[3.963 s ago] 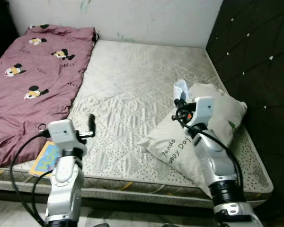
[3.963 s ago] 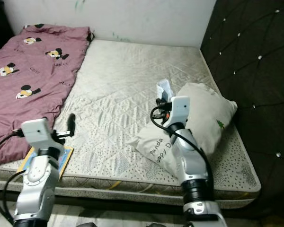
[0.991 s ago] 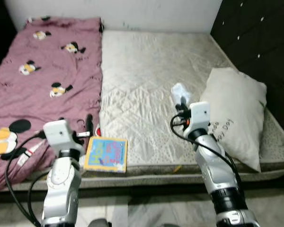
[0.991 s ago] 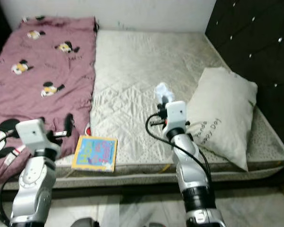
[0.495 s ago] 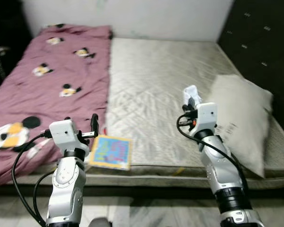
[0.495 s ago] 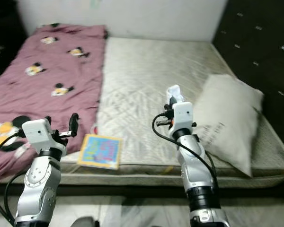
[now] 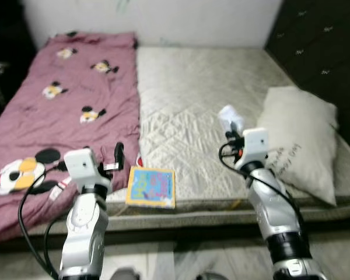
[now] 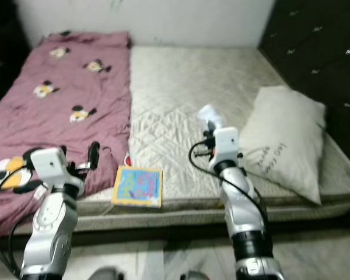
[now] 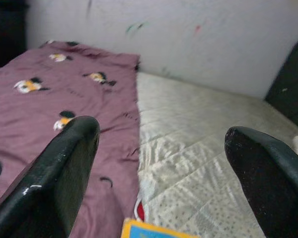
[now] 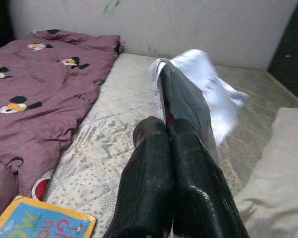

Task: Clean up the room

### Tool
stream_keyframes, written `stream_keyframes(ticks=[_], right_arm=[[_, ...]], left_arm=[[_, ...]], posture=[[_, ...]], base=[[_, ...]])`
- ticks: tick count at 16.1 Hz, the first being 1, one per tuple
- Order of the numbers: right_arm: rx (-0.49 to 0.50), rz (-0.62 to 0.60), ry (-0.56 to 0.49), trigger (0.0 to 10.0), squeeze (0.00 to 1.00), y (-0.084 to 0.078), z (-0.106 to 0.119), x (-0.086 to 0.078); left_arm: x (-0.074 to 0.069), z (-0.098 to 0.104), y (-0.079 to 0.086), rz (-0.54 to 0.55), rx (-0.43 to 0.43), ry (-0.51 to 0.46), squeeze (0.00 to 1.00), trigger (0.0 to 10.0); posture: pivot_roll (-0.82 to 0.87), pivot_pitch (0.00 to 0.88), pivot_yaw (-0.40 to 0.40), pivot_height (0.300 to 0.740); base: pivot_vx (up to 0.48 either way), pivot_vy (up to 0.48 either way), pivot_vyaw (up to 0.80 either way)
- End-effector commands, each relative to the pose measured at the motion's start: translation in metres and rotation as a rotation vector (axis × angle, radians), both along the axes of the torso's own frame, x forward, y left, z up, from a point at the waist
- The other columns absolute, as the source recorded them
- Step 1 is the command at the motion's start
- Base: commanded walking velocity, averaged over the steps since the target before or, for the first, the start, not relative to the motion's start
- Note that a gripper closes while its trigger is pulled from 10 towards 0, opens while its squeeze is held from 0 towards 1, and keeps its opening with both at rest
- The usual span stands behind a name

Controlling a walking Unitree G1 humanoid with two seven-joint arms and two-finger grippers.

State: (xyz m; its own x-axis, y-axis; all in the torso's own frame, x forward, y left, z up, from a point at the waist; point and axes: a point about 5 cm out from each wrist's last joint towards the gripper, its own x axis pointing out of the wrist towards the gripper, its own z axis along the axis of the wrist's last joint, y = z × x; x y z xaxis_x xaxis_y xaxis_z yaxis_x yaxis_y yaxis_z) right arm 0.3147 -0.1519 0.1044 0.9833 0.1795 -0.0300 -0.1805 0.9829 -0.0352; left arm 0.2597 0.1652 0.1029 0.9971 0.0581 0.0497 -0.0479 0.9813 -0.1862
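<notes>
Bed (image 7: 204,105) seen from its edge: a crumpled wrapper (image 10: 201,96), possibly plastic, is pinched between the pressed-together fingers of the right gripper (image 10: 171,134) above the mattress, near the pillow (image 7: 300,140). Left gripper (image 9: 159,148) is spread wide, held beside the book (image 7: 151,186) and blanket (image 7: 58,99).

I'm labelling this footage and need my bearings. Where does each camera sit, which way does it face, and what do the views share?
Left eye and right eye: on the head, looking forward and down at the mattress; both arms show, left hand and right hand.
Left wrist: along the open left hand's fingers over the blanket.
Right wrist: along the right hand, shut on a plastic wrapper.
Shared: the book, blanket and pillow.
</notes>
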Motion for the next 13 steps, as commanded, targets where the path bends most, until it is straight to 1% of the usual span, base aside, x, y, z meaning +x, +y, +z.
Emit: stream_keyframes(ticks=[1, 3, 4, 13], right_arm=[[0.009, 0.031, -0.02, 10.0, 0.0, 0.0087, 0.0045, 0.0016], [0.004, 0.038, -0.023, 10.0, 0.0, 0.0096, 0.0049, 0.0017], [0.002, 0.04, -0.025, 10.0, 0.0, 0.0098, 0.0053, 0.0018], [0.004, 0.047, -0.027, 10.0, 0.0, 0.0113, 0.0058, 0.0039]], left_arm=[[-0.002, 0.0022, 0.0035, -0.014, 0.008, -0.017, 0.0, 10.0], [-0.0026, 0.0033, 0.0024, -0.028, -0.001, -0.029, 0.0, 10.0], [-0.003, 0.0039, 0.0022, -0.03, -0.005, -0.033, 0.0, 10.0], [-0.0032, 0.0043, 0.0022, -0.039, 0.004, -0.035, 0.0, 10.0]], posture=[[-0.02, 0.01, -0.038, 0.74], [-0.02, 0.01, -0.038, 0.74], [-0.02, 0.012, -0.037, 0.74], [-0.01, 0.006, -0.04, 0.74]], base=[[0.0, 0.0, 0.0], [0.0, 0.0, 0.0], [0.262, 0.0, 0.0], [0.378, 0.0, 0.0]])
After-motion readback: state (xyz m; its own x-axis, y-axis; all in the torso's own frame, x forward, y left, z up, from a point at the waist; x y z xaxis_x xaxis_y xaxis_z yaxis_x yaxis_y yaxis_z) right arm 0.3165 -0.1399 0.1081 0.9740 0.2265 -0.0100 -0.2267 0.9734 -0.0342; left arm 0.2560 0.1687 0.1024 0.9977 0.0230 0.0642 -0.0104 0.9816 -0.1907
